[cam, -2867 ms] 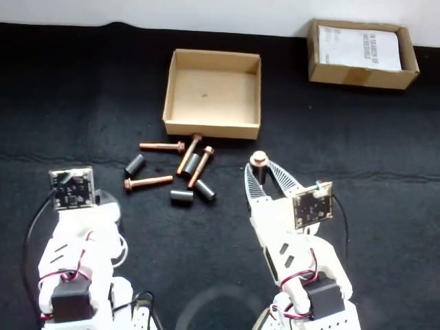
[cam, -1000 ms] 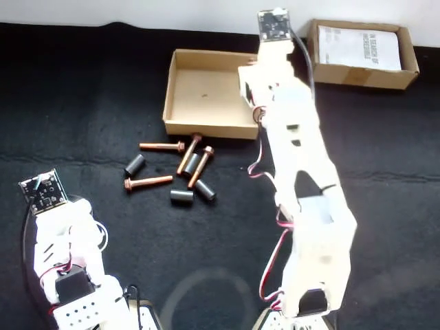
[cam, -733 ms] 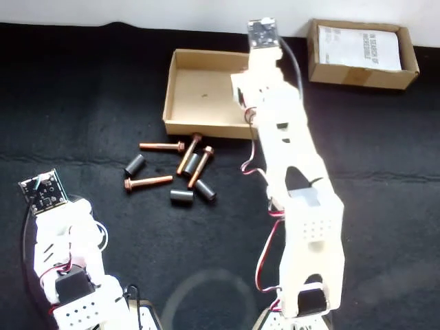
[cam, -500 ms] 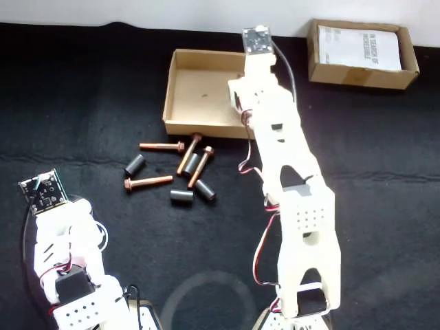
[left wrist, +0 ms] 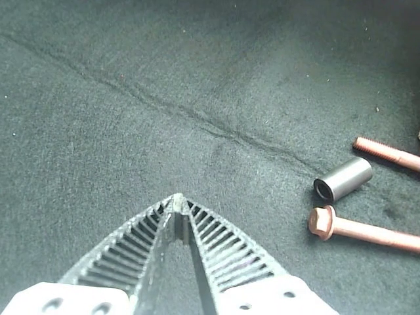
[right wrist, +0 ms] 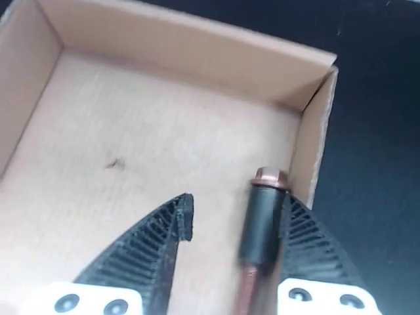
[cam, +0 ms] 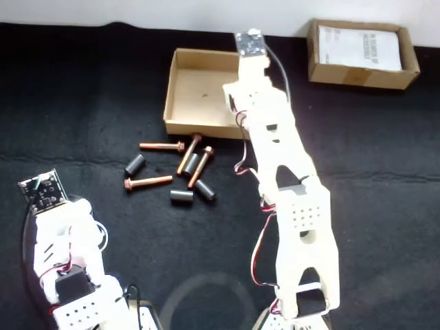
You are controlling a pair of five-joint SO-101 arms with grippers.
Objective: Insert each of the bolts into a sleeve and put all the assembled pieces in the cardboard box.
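My right gripper [right wrist: 236, 209] hangs open over the cardboard box [right wrist: 164, 46], near its right wall. An assembled piece, a copper bolt in a dark sleeve [right wrist: 262, 223], leans against one of its fingers [right wrist: 308, 243], while the other finger stands apart from it. In the high view the right arm [cam: 265, 124] stretches over the box [cam: 199, 86]. Several loose bolts [cam: 161, 146] and dark sleeves [cam: 181, 196] lie on the black mat in front of the box. My left gripper [left wrist: 178, 199] is shut and empty, low over the mat, with a sleeve [left wrist: 342, 178] and a bolt [left wrist: 367, 231] off to one side.
A second cardboard box [cam: 362, 51] holding a printed sheet sits at the back right. The left arm [cam: 58, 234] is drawn back at the front left. Black cloth [cam: 385, 179] covers the table, with open room on the right side.
The right arm carried the assembled piece from the mat up over the box and has drifted left across it. The left arm drew back to the front left and then held still.
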